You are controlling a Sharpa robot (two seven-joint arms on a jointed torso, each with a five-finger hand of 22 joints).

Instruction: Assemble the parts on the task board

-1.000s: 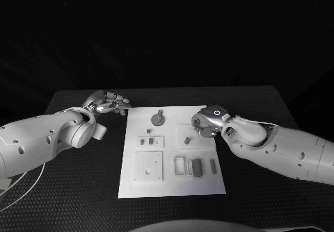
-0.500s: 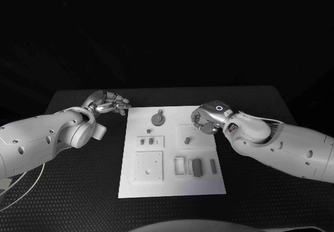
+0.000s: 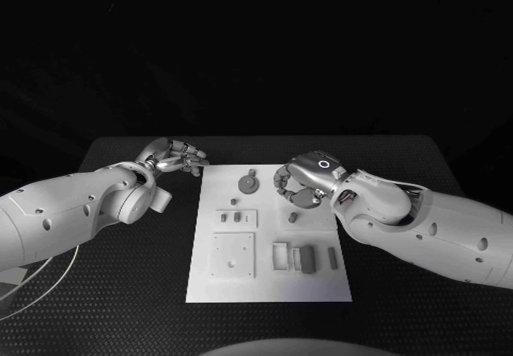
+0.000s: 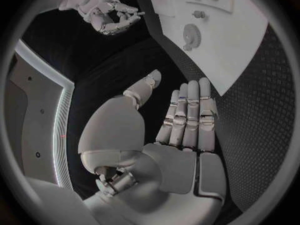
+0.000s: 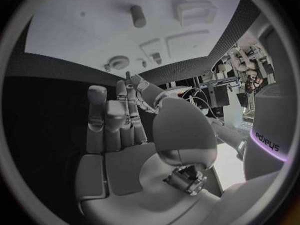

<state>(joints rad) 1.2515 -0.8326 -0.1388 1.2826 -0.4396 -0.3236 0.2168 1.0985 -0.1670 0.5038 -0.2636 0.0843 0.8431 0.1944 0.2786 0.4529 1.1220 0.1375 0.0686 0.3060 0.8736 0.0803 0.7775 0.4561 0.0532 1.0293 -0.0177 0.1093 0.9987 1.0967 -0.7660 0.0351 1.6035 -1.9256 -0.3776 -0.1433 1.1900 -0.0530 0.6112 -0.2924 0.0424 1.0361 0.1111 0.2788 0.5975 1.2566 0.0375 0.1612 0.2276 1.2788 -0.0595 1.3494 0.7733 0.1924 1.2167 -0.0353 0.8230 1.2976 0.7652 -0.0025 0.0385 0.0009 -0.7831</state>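
The white task board (image 3: pixel 270 278) lies in the middle of the black table. On it are a grey gear (image 3: pixel 248 183), a small peg (image 3: pixel 234 200), a short cylinder (image 3: pixel 292 217), a square plate (image 3: pixel 231 254) and several small blocks (image 3: pixel 307 258). My right hand (image 3: pixel 299 182) hovers over the board's far right part, just right of the gear, fingers loosely bent and holding a small thin peg. My left hand (image 3: pixel 176 158) is over the table beside the board's far left corner, holding nothing; its wrist view shows the fingers (image 4: pixel 187 115) straight. The gear (image 4: pixel 190 35) and the board (image 4: pixel 240 60) lie beyond them.
A low frame with two small pieces (image 3: pixel 235 217) sits left of the cylinder. The right wrist view shows the board (image 5: pixel 81 32), a cylinder (image 5: pixel 138 16) and the gear (image 5: pixel 117 62) beyond the bare palm. Black table (image 3: pixel 406 170) surrounds the board on all sides.
My right hand has moved left across the board's far edge, closer to the gear. The left hand has stayed where it was, apart from a slight shift of the whole view.
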